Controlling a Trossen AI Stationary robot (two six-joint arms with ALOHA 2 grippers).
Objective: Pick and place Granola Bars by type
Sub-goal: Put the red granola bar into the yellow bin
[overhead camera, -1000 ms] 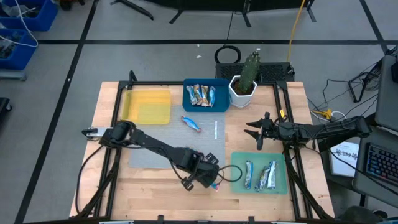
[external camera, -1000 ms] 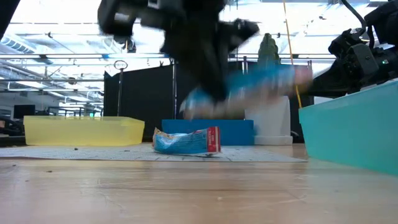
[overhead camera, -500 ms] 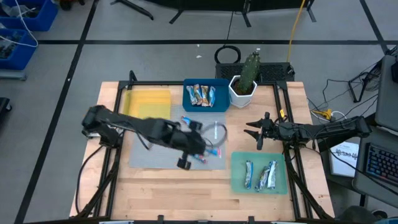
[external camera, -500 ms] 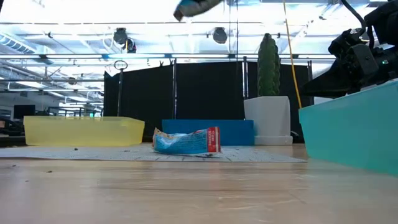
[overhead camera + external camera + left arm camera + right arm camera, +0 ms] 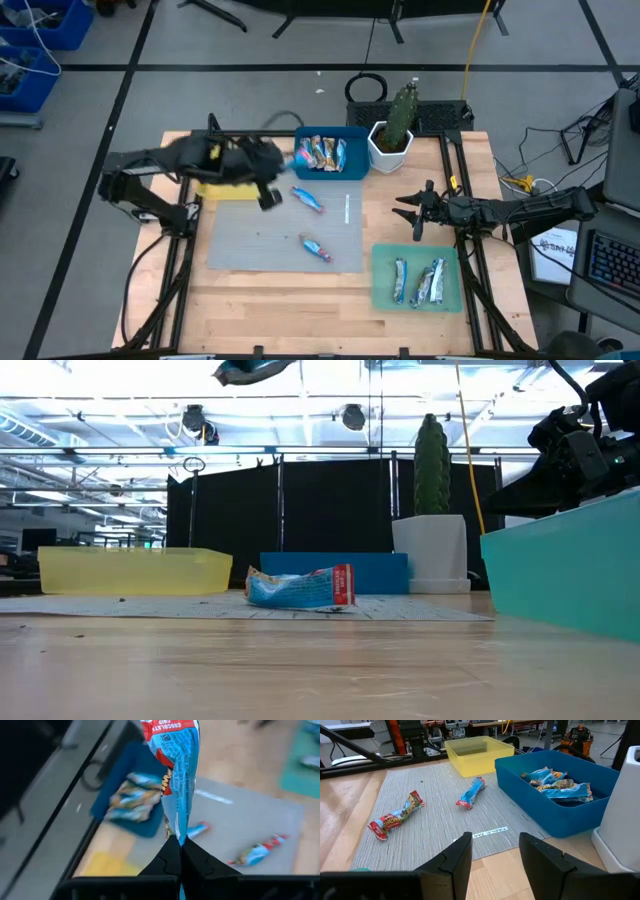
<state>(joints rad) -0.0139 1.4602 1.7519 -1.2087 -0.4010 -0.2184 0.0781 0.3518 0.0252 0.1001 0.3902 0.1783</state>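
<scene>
Because the left gripper (image 5: pixel 180 851) pinches only the lower end of a blue granola bar (image 5: pixel 176 770), with the rest of the wrapper standing free beyond the closed fingertips, the likeliest failure is a slip: the glossy film could slide out of the narrow clamp while the arm is high above the table, and the bar would then land on the grey mat (image 5: pixel 260 235) or in the wrong container. A second risk is sorting error, since the wrapper's print is legible only in part and the bar could be matched to the wrong type. Containers: the blue tray (image 5: pixel 355 165), just beyond the left gripper (image 5: pixel 270 197) toward the cactus pot (image 5: pixel 390 145), holds several blue-and-brown bars heaped together; the yellow tray (image 5: pixel 240 185), largely under that arm, shows no contents where it is visible; the green tray (image 5: pixel 380 280), near the right gripper (image 5: pixel 417 215), holds a few bars laid side by side. Two further bars lie loose on the mat, one (image 5: pixel 308 198) just beside the left gripper and one (image 5: pixel 317 247) farther off toward the green tray. The right gripper waits with its fingers parted and empty, well apart from the left arm, at the table's right edge.
</scene>
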